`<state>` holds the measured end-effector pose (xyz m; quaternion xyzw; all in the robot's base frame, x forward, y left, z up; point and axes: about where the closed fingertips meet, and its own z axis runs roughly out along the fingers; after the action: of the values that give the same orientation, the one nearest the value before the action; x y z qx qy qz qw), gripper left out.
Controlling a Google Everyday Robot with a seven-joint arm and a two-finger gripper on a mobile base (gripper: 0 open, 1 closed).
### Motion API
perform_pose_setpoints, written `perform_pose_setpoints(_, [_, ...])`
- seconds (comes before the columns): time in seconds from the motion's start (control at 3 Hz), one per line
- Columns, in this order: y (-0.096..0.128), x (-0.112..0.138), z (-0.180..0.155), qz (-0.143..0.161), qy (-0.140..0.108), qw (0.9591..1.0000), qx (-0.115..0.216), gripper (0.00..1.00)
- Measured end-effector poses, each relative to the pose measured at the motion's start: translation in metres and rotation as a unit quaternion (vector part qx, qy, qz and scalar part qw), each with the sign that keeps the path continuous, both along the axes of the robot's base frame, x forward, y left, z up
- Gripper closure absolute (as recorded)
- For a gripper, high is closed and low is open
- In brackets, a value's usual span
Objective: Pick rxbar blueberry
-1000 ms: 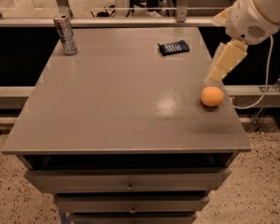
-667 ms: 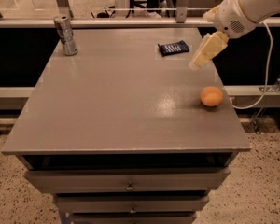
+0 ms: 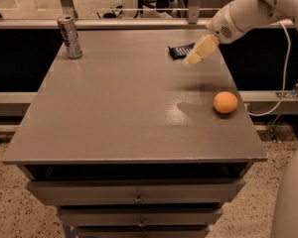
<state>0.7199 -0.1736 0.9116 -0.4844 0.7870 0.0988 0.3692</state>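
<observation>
One thing matters: the rxbar blueberry point(image 3: 178, 51) lies flat at the bench's point(image 3: 114, 113) far right, long axis roughly left-right, just left of my gripper point(image 3: 189, 61), whose tip overlaps its right end in view; jaws wide or narrow, can't tell.

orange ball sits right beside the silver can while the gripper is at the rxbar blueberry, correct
No. In the camera view the orange ball sits far from the silver can, alone near the opposite edge of the table. The gripper is at the rxbar blueberry at the back.
</observation>
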Motion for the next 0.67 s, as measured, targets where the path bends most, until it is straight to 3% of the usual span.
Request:
perform_pose_setpoints(0.33, [-0.004,0.034,-0.028,-0.044,0.020,0.9985,0.023,0.00])
perform_pose_setpoints(0.67, [-0.007,0.060,-0.047,-0.085,0.032,0.9943,0.056,0.00])
